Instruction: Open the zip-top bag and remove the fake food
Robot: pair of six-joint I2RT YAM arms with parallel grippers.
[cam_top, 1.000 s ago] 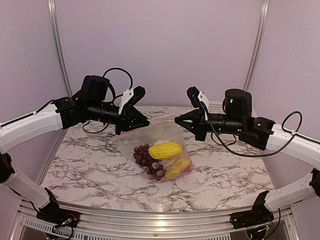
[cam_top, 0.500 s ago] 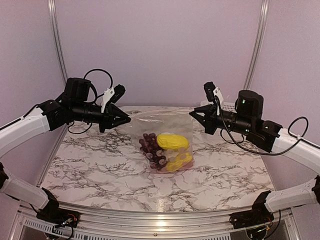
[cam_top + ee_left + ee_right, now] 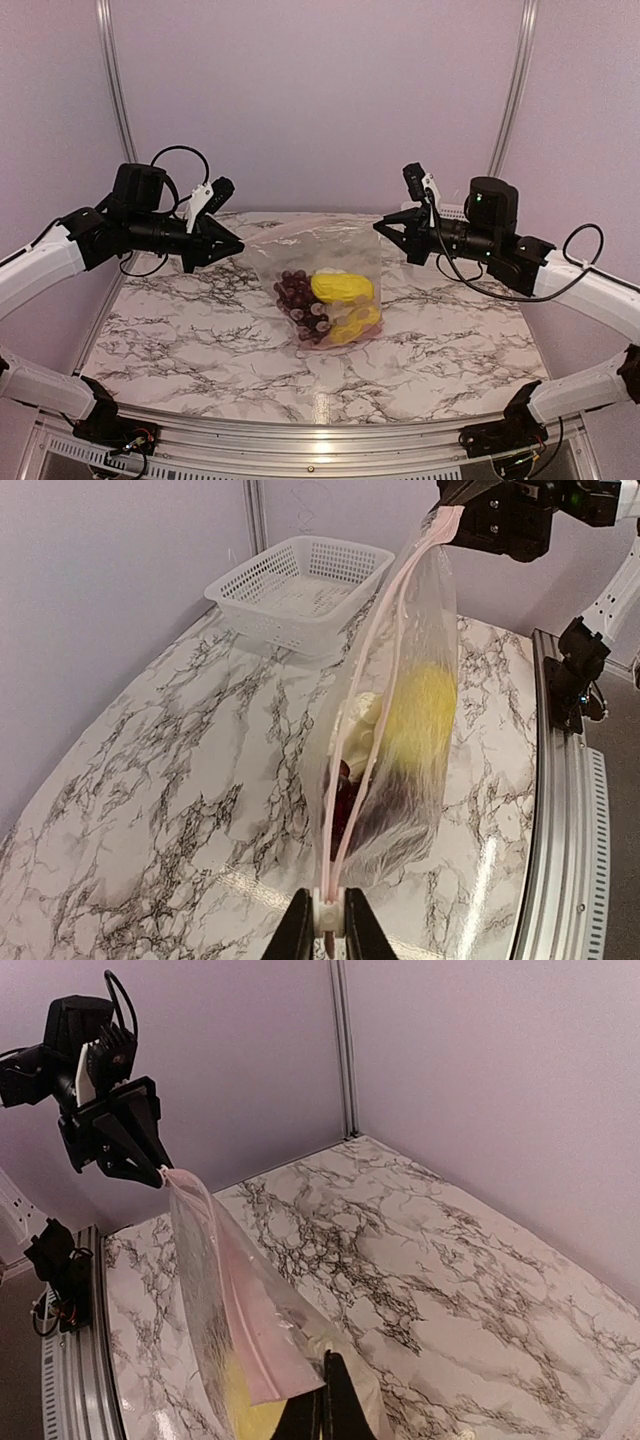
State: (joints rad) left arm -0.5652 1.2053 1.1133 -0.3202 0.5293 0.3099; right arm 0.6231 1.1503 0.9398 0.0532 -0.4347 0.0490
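Arms spread wider; my left tool (image 3: 239, 245) and right tool (image 3: 378, 226) pinch opposite ends of the bag (image 3: 340, 252), zip edge stretched crosswise between them.

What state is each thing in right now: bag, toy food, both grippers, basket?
zip-top bag: stretched by its zip edge between both grippers; narrow opening visible.
fake food: inside the bag, heaped at its bottom.
left gripper: jaws shut on one bag corner.
right gripper: jaws shut on the opposite corner.
white basket: upright at the table's far corner.
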